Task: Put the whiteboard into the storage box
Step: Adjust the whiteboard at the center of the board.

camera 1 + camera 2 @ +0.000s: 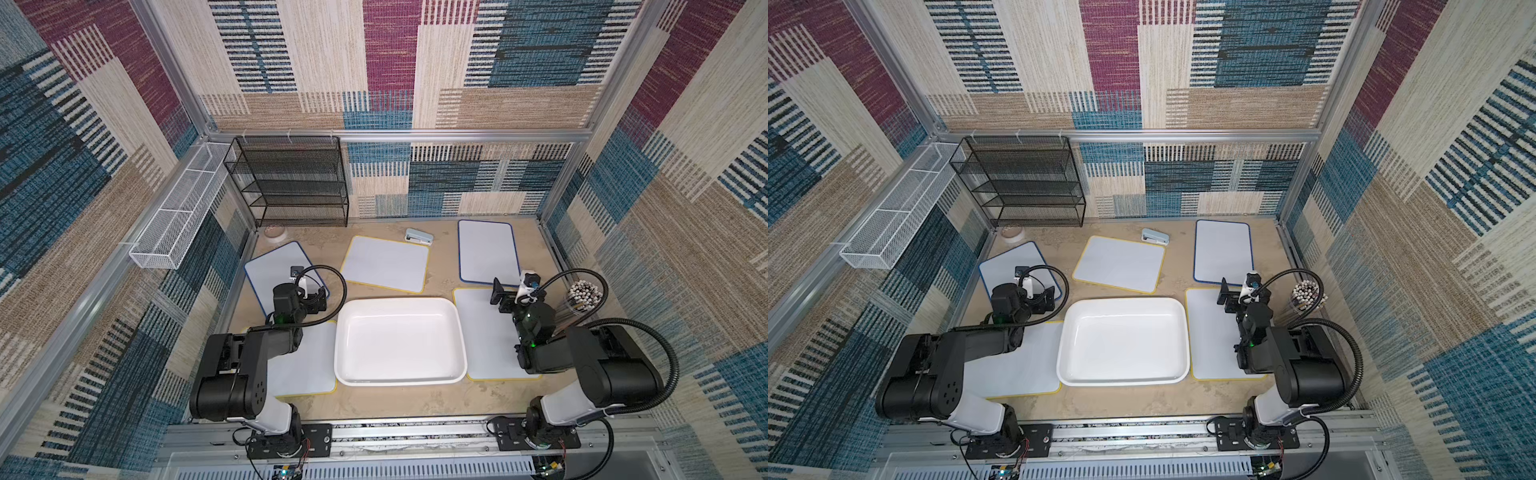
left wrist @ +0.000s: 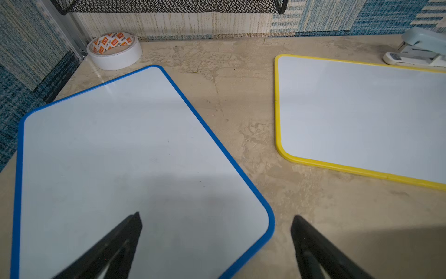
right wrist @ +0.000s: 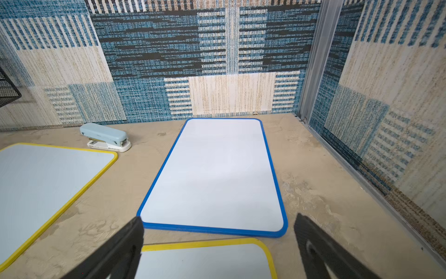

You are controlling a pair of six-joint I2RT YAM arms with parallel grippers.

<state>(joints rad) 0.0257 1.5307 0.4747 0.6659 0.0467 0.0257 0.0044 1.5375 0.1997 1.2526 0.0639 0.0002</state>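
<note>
The left arm hides part of the yellow-rimmed whiteboard [image 1: 307, 365] beside the shallow white plastic storage box [image 1: 399, 379]; left hand [image 2: 217, 215] and right hand [image 3: 219, 216] both gape open.

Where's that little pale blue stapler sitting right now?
In both top views the stapler lies at the back of the table, beside the far corner of the rear yellow-edged whiteboard, between it and the right-hand blue-edged whiteboard.
</note>
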